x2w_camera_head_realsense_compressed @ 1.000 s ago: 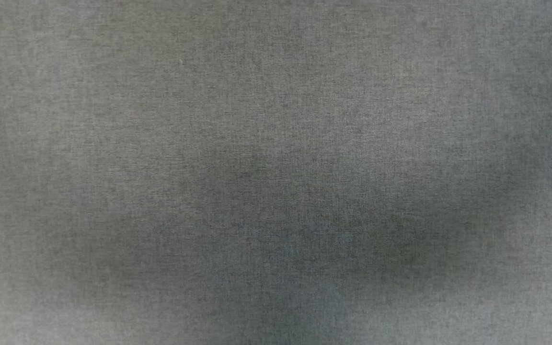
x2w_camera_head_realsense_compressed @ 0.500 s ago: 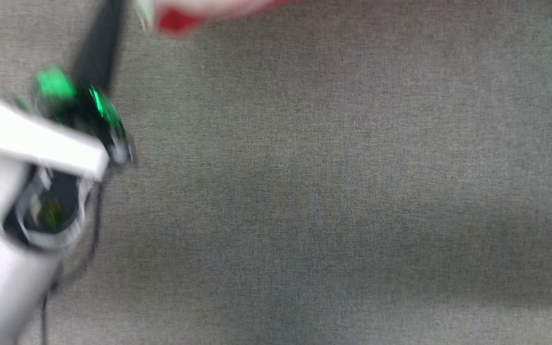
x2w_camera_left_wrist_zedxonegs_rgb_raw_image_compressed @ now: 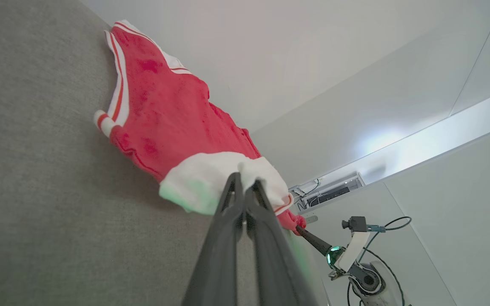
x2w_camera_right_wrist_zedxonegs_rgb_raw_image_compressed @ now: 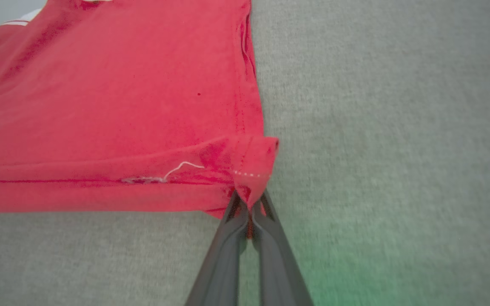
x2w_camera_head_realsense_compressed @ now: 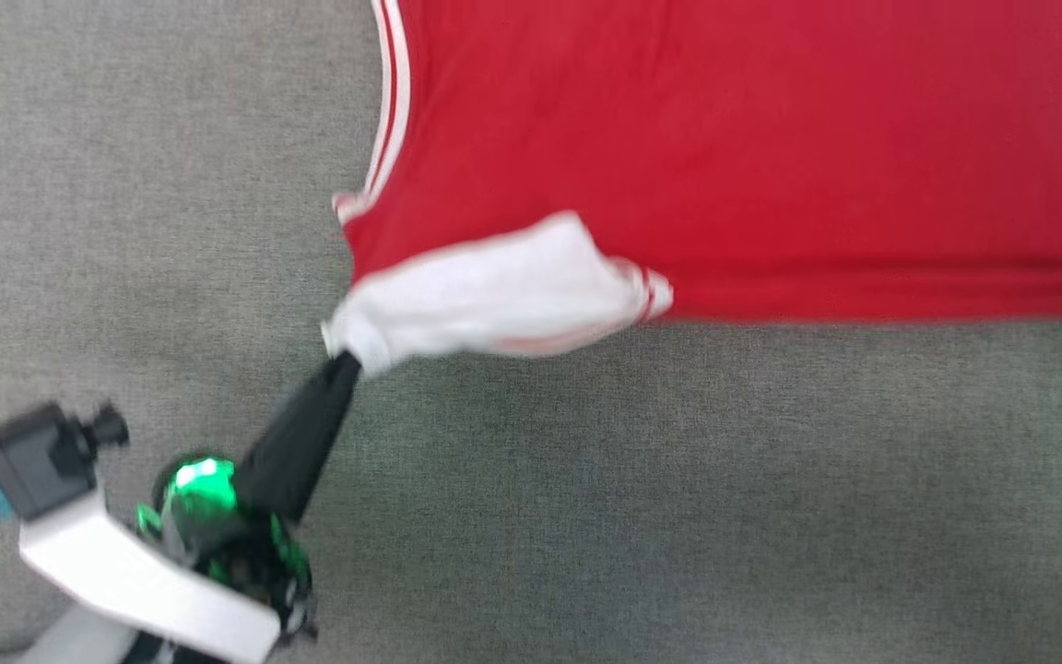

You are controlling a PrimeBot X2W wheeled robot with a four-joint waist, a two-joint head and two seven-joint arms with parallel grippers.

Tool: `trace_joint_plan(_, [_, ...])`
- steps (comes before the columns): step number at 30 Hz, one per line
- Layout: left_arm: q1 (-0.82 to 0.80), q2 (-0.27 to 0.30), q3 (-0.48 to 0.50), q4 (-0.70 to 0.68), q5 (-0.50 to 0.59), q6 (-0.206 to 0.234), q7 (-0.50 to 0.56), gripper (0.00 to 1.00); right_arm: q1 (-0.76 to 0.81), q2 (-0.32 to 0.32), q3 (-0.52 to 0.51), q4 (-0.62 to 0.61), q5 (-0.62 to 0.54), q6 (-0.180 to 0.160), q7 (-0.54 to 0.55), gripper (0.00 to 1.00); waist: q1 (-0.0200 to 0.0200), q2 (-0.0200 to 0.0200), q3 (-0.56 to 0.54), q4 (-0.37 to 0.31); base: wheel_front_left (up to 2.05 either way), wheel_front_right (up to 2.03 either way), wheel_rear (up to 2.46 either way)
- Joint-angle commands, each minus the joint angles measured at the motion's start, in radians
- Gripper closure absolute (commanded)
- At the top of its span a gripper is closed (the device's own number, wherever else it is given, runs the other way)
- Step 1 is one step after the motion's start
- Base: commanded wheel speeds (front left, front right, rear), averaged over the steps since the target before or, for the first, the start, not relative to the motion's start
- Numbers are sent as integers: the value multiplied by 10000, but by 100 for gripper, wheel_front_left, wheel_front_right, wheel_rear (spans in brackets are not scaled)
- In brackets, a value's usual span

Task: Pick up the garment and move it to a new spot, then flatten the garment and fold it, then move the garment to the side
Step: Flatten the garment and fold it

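Pinching the white sleeve end [x2w_camera_head_realsense_compressed: 494, 295], left gripper [x2w_camera_head_realsense_compressed: 344, 361] is closed on it, garment [x2w_camera_head_realsense_compressed: 725, 157] spreading from the tips toward 1 o'clock in head view. Right gripper [x2w_camera_right_wrist_zedxonegs_rgb_raw_image_compressed: 250, 199] is clamped on a red hem corner [x2w_camera_right_wrist_zedxonegs_rgb_raw_image_compressed: 253, 165], cloth running to its 10 o'clock. Long axis lies 9-to-3 between both arms; bare grey surface [x2w_camera_head_realsense_compressed: 586, 516] at 6 o'clock looks open for laying flat.

Looking at a red shirt [x2w_camera_head_realsense_compressed: 752, 157] spread mostly flat on a grey woven surface [x2w_camera_head_realsense_compressed: 678, 507]. Has thin white stripe trim down one side edge. Ends in a white sleeve end [x2w_camera_head_realsense_compressed: 494, 295], bunched and drawn to a point. Folds over at one hem corner [x2w_camera_right_wrist_zedxonegs_rgb_raw_image_compressed: 253, 165], pinched there.
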Motion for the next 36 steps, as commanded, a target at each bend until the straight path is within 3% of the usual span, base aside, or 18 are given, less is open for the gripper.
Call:
trace_joint_plan(1, [356, 117, 9, -183, 213, 24, -70, 100, 433, 177, -251, -378, -55, -49, 206, 100, -1, 0, -67, 0, 0, 0, 0])
trace_joint_plan(9, [2311, -69, 551, -1233, 626, 24, -68, 100, 2352, 1170, -1236, -2278, -88, -49, 1132, 100, -1, 0, -92, -83, 0, 0, 0])
trace_joint_plan(13, [2419, -37, 662, -1508, 830, 25, -68, 100, 2434, 1482, -1455, -2738, -72, -49, 1305, 100, -1, 0, 19, -120, 0, 0, 0])
trace_joint_plan(17, [1276, -81, 699, -1335, 833, 24, -68, 100, 1664, 1494, -1373, -2603, -176, -41, 1218, 100, -1, 0, 106, -92, 0, 0, 0])
trace_joint_plan(26, [-2107, 386, -57, -2, 51, 24, -45, 100, -1225, 1006, -341, -1317, -538, -28, 1457, 100, -1, 0, 553, -313, 0, 0, 0])
trace_joint_plan(31, [-3818, 190, -478, 1434, -412, 24, -54, 100, -2747, 740, 124, -247, -725, -28, 1245, 100, -1, 0, 973, -304, 0, 0, 0])
trace_joint_plan(36, [-4434, -59, -717, 2630, -523, 24, -61, 100, -3122, 622, 257, 251, -774, -28, 916, 100, -1, 0, 1250, -299, 0, 0, 0])
